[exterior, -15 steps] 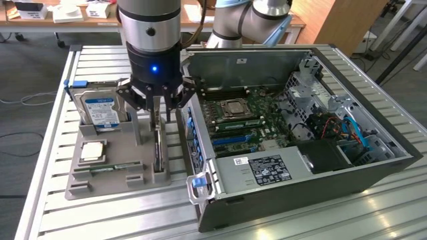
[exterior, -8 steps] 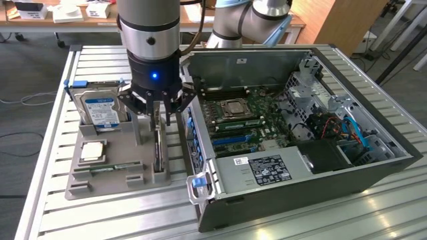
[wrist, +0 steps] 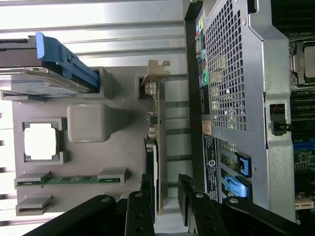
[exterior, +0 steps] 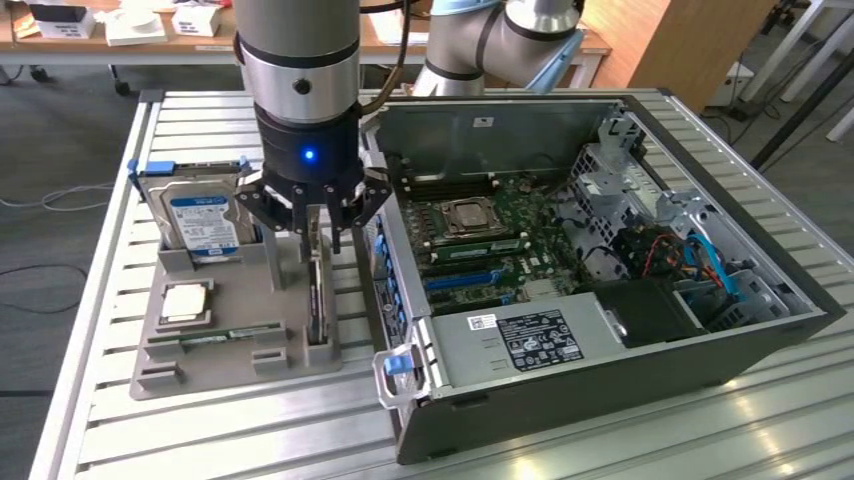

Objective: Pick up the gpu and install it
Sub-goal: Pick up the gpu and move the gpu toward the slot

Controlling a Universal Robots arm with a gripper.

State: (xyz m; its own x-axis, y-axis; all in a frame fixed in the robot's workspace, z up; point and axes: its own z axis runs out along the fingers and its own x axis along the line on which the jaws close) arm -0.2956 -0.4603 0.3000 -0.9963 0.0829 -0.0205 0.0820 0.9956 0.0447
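The gripper (exterior: 320, 232) hangs over the grey holder (exterior: 214, 365) on the slatted table (exterior: 120, 250), just beside the open computer case (exterior: 601, 400). Its fingers are spread apart and hold nothing. The gpu (exterior: 318, 300) stands on edge in its slot in the holder, with the hard drive (exterior: 200, 215), a processor chip (exterior: 184, 300) and a memory stick (exterior: 214, 337) in the other pockets. In the wrist view the gpu (wrist: 158, 128) runs up between the two fingers of the gripper (wrist: 166, 186), its pale bracket at the far end, and it looks closer to one finger than the other. The step in hand appears to be the grasp. To do it well, the fingers should be centred across the thin board and square to its faces. They should go deep enough to bear on flat board rather than on small parts. Closing off-centre would likely push the card sideways against its slot.
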